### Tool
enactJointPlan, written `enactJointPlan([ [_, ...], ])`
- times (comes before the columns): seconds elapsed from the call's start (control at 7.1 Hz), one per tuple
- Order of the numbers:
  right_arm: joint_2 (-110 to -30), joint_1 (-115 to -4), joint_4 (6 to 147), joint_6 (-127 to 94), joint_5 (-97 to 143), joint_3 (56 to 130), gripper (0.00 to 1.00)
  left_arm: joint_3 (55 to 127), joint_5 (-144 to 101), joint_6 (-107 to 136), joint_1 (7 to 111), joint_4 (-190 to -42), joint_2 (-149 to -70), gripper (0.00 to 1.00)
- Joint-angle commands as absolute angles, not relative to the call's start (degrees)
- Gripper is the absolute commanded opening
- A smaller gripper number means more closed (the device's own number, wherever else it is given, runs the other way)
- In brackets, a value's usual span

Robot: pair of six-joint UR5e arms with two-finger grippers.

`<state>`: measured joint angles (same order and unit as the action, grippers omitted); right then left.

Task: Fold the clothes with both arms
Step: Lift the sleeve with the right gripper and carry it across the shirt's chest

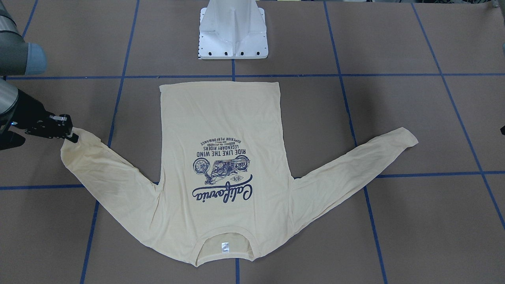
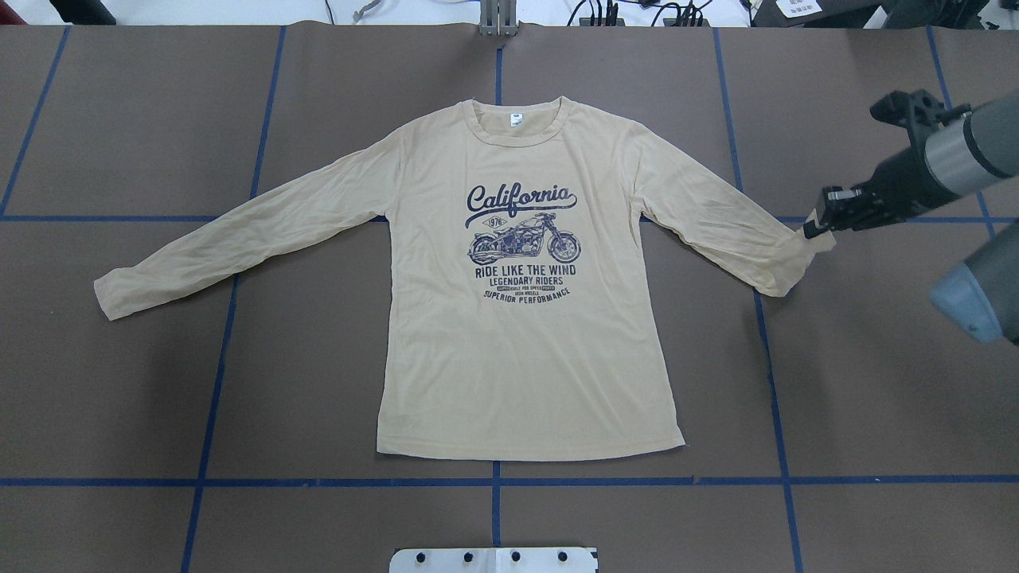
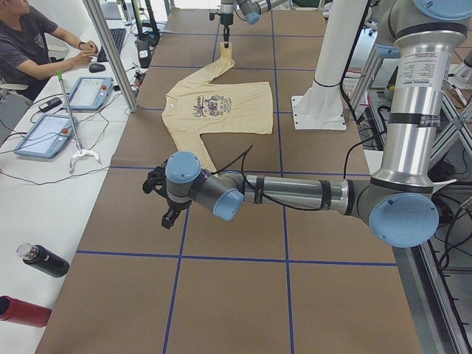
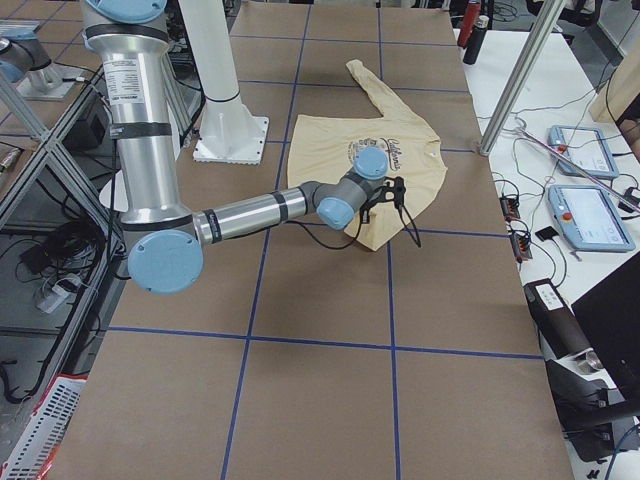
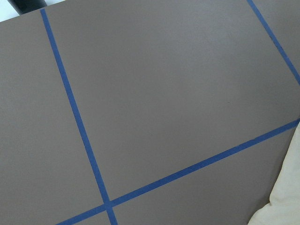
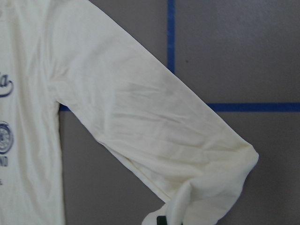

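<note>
Cream sleeve cuff (image 2: pixel 792 263) sits pinched in right end effector (image 2: pixel 814 231); left end effector (image 3: pixel 168 217): empty, cannot tell if open or closed. Best carry it across T-shirt (image 2: pixel 525 358) chest, lifted, slowly.

T-shirt (image 2: pixel 525 358) flat on table (image 2: pixel 876 414), hem toward pedestal base (image 2: pixel 493 559), sleeves spread; right gripper (image 2: pixel 810 231) at cuff (image 2: pixel 792 270) on robot's right.

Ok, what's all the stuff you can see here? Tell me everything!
T-shirt: one, pale yellow with navy print, flat mid-table.
Table: one, brown, under the shirt.
Tape lines: several, blue, crossing the table.
Pedestal base: one, white, by the shirt's hem.
Person: one, dark shirt, seated at side desk.
Black bottle, red bottle: one each, on that desk.
Right claw: one, black, pinching a sleeve cuff.
Left claw: one, black, above table near other sleeve.
</note>
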<state>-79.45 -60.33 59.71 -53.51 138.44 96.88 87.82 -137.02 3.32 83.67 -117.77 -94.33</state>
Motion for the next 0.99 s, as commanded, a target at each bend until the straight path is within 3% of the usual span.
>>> enactJointPlan([
  [0.0, -65.2, -61.3, 70.4, -53.6, 139.6, 94.9, 0.00, 87.6, -137.0, 3.3, 83.7, -117.8, -94.3, 0.99],
  [0.7, -39.7, -57.9, 69.6, -53.2, 136.3, 78.0, 0.00, 86.1, -137.0, 3.1, 83.7, -117.6, -94.6, 0.99],
  [0.85, -38.2, -54.3, 66.5, -53.3, 131.4, 75.3, 0.00, 85.2, -137.0, 3.0, 83.7, -117.7, -94.7, 0.99],
])
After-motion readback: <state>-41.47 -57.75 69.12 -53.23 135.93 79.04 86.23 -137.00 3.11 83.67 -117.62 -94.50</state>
